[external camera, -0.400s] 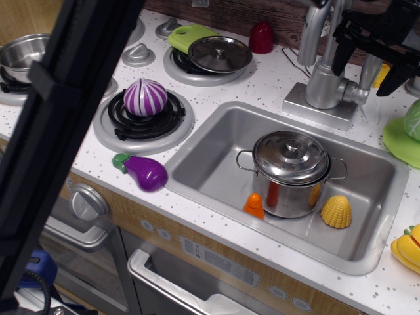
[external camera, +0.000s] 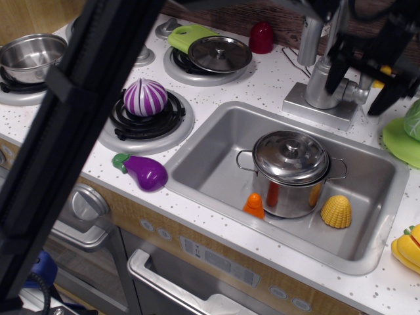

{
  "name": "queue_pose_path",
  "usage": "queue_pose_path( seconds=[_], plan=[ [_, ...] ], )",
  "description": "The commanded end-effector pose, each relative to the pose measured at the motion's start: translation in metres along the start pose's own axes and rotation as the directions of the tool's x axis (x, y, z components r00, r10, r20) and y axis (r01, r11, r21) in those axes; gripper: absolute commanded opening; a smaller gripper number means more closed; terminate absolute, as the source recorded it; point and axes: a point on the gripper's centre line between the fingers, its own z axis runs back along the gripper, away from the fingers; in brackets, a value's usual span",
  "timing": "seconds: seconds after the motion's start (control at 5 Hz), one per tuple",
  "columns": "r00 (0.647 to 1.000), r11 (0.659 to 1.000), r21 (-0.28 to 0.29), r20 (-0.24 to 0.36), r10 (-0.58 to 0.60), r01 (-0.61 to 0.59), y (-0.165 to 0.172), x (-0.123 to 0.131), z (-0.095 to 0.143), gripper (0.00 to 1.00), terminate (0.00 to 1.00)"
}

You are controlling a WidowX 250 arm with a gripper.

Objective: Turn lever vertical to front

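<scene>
The gripper (external camera: 359,77) is hanging at the far right of the scene, right beside the faucet body (external camera: 323,84), its dark fingers straddling the spot where the lever (external camera: 365,81) juts from the body's right side. The jaws are standing apart, one finger left of the lever and one right, and whether either is pressing on it I cannot tell, since the fingers are blurring. The lever itself is showing only as a short grey cylinder between them, so its angle is hard to read. Judging by this, the reach is looking done, while the turn to the front is looking unfinished or barely begun.
</scene>
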Motion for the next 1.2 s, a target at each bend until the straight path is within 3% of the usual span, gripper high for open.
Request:
queue_pose_path(
  seconds=[0.0, 0.4, 1.0],
  plan=[
    [0.985, 1.000, -0.001, 0.171, 0.006, -0.006, 0.001, 0.019, 0.040, 1.00, 0.00],
    [0.974, 0.999, 0.007, 0.223, 0.050, -0.053, -0.001, 0.031, 0.059, 1.00, 0.00],
    [0.966, 0.999, 0.003, 0.256, 0.039, -0.041, 0.003, 0.053, 0.055, 1.00, 0.00]
  ],
)
